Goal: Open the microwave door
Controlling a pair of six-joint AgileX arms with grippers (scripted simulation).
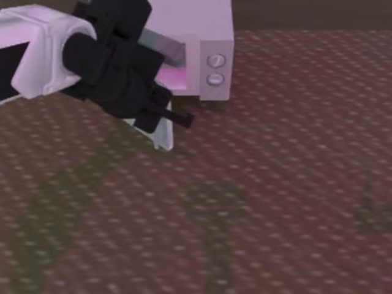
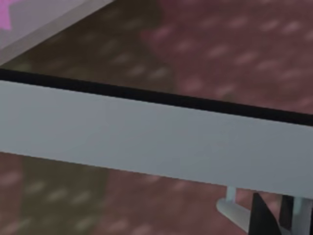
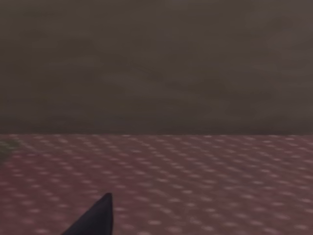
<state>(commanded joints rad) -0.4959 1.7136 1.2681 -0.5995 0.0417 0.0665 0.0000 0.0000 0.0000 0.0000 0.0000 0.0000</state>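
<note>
L claw (image 1: 174,116) sits right by the microwave door (image 1: 164,136) edge, prob swung out toward table front; can't tell its grip.

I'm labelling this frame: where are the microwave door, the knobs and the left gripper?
microwave door (image 1: 164,136): top view, swung-open panel's lower edge.
knobs (image 1: 215,60): top view, upper knob's face.
left gripper (image 1: 177,115): top view, between fingertips.

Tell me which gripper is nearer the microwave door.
Left. The left gripper is right at the swung-open microwave door, by its edge. The right gripper does not show in the top view; its wrist view shows only bare table.
</note>
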